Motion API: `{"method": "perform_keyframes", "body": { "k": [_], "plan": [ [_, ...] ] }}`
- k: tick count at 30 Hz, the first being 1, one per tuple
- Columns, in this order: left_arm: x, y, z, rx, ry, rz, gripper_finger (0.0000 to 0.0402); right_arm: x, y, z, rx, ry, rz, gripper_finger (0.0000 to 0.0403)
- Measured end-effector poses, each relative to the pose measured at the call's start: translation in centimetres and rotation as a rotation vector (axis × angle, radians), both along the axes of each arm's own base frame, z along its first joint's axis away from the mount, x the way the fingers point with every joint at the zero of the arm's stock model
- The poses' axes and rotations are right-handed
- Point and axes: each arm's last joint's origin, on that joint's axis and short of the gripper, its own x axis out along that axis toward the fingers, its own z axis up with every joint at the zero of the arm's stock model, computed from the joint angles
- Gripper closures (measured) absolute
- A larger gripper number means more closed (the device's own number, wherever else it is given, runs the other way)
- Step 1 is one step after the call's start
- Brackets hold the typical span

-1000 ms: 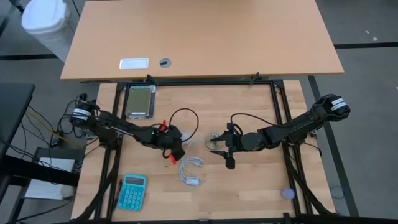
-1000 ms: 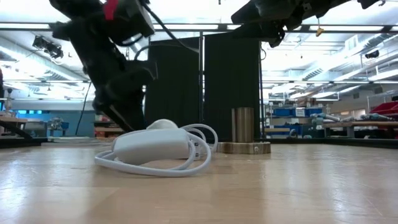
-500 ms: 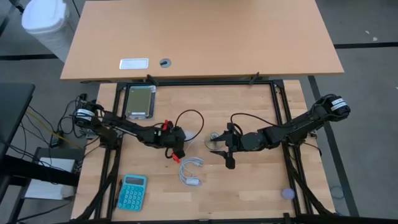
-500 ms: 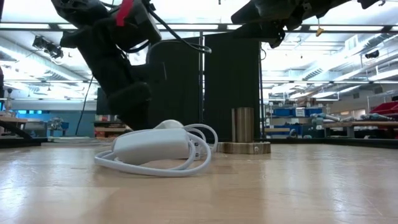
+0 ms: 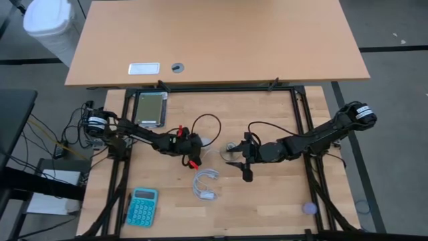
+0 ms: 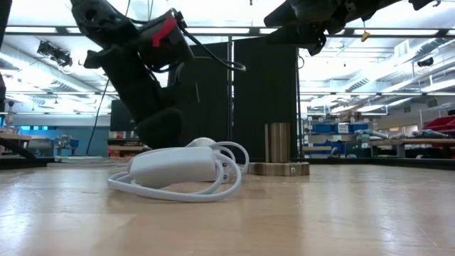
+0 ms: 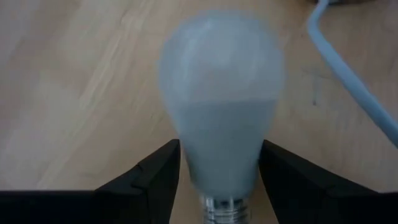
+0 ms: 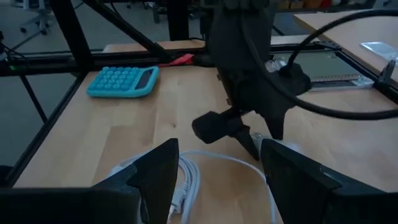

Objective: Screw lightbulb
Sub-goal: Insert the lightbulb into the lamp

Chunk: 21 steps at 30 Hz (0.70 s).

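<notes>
The left hand (image 7: 217, 186) pinches the lightbulb (image 7: 221, 106) by its narrow neck, the two dark fingers (image 7: 158, 177) pressed against either side just above the metal thread, the frosted globe pointing out ahead over the bare wood of the counter (image 5: 267, 194). From above, that left hand (image 5: 194, 150) sits low near the middle of the counter, red markings showing on its wrist, with a coiled white cord (image 5: 204, 184) lying just in front of it and the round socket (image 5: 231, 148) close on its right. At counter height the socket (image 6: 278, 153) shows as a short metal cylinder standing upright on a flat disc, apparently unfilled, with the white cord and its plug (image 6: 174, 167) piled in the foreground.

The right hand (image 8: 217, 168) waits just past the socket with its fingers spread apart and nothing between them; in its own view it faces the left arm across the cord, the teal calculator (image 8: 123, 81) lying beyond. From above, the right hand (image 5: 242, 159) lines up with the socket's edge, but it is held well above it, not touching.

The step in hand looks like the carry: the bulb is gripped and is being brought toward the socket, not yet seated. The next move, on this evidence, calls for turning the bulb so its threaded base faces down over the cylinder's mouth, lowering it squarely, then twisting, with the right hand too high to steady the disc unless it comes down against the turn.
</notes>
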Motion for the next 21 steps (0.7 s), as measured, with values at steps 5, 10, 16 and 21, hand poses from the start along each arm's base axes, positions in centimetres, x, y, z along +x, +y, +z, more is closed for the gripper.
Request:
{"method": "perform_keyframes", "body": {
  "k": [5, 10, 16, 21],
  "plan": [
    [0.1, 0.0, -0.1, 0.010, -0.008, 0.004, 0.0194, 0.0, 0.0, -0.1, 0.011, 0.010, -0.005, 0.0173],
    [0.3, 0.0, 0.1, 0.029, -0.027, -0.011, 0.0230, -0.1, -0.1, -0.1, 0.000, 0.009, -0.034, 0.0173],
    [0.8, 0.0, 2.6, 0.071, -0.108, -0.052, 0.0259, -0.2, -0.5, -0.3, -0.018, 0.045, -0.051, 0.0173],
    [0.4, 0.3, 6.7, 0.172, -0.219, -0.056, 0.0245, -0.9, -1.6, 0.9, -0.009, 0.024, -0.082, 0.0173]
  ]
}}
